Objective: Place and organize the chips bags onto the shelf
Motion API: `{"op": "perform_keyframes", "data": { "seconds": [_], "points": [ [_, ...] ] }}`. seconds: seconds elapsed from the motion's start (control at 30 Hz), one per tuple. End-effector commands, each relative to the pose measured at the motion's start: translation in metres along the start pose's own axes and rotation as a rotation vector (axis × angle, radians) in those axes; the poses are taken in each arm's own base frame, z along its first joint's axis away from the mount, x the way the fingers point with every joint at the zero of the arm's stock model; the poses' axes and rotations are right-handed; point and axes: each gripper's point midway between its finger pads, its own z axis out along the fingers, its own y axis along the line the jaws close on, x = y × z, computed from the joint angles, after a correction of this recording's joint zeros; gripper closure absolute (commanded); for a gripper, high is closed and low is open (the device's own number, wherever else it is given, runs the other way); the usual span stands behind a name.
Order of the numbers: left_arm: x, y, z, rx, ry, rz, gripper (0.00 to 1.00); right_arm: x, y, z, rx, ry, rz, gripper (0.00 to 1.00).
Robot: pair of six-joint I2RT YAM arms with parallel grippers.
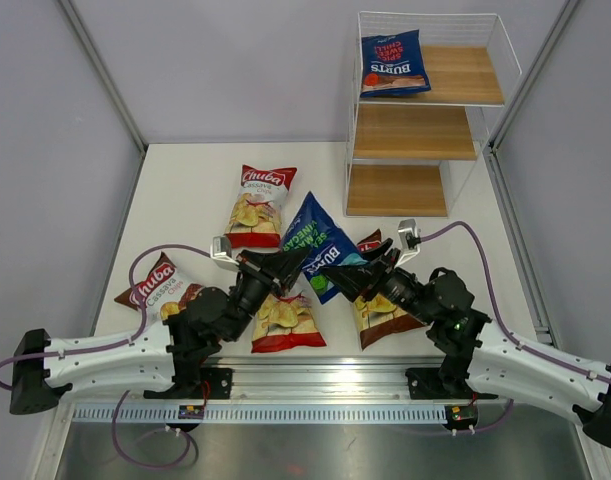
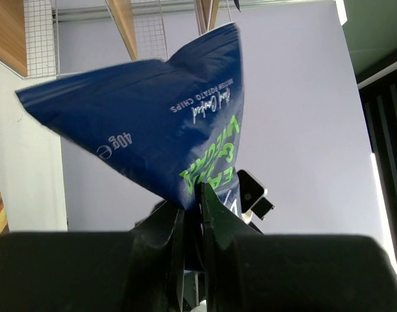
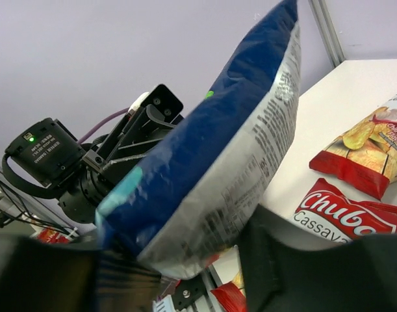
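Observation:
A dark-blue Burts bag (image 1: 320, 245) hangs in the air between my two arms, above the table's middle. My left gripper (image 1: 303, 262) is shut on its lower corner (image 2: 193, 201); the bag (image 2: 159, 123) rises from the fingertips. My right gripper (image 1: 337, 275) reaches it from the other side. In the right wrist view the bag's (image 3: 224, 156) end sits between the spread fingers (image 3: 282, 260), jaws partly closed round it (image 3: 185, 260). Another Burts bag (image 1: 393, 64) lies on the top tier of the shelf (image 1: 415, 132).
On the table lie a red-and-white Chuba bag (image 1: 257, 205), a brown one (image 1: 160, 285) at the left, one (image 1: 285, 322) under my left arm and one (image 1: 380, 315) under my right arm. The shelf's two lower tiers hold nothing.

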Motion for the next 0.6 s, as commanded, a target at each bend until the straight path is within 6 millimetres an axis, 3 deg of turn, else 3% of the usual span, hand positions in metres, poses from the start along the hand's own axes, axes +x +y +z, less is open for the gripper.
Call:
{"op": "perform_keyframes", "data": {
  "seconds": [0.0,0.17,0.27,0.3,0.37,0.4,0.57],
  "points": [
    [-0.017,-0.022,0.000,0.034,-0.078,0.054,0.87,-0.024,0.011,-0.001,-0.022,-0.081,-0.020,0.53],
    [-0.013,-0.035,-0.002,0.083,-0.054,0.125,0.77,-0.027,0.023,-0.001,-0.067,-0.060,-0.021,0.68],
    [-0.017,-0.039,-0.006,0.113,-0.058,0.150,0.46,-0.027,0.039,-0.004,-0.131,-0.021,-0.029,0.71],
    [-0.019,-0.039,-0.008,0.121,-0.062,0.157,0.17,-0.028,0.044,-0.008,-0.151,-0.010,-0.034,0.72],
    [-0.018,-0.041,-0.012,0.152,-0.050,0.192,0.05,-0.029,0.054,-0.015,-0.198,0.005,-0.042,0.74],
    [-0.018,-0.045,-0.014,0.172,-0.043,0.201,0.01,-0.034,0.060,-0.022,-0.220,-0.003,-0.046,0.75],
    [0.006,-0.058,-0.025,0.297,0.081,0.249,0.01,-0.048,0.075,-0.042,-0.264,-0.021,-0.077,0.76]
  ]
}}
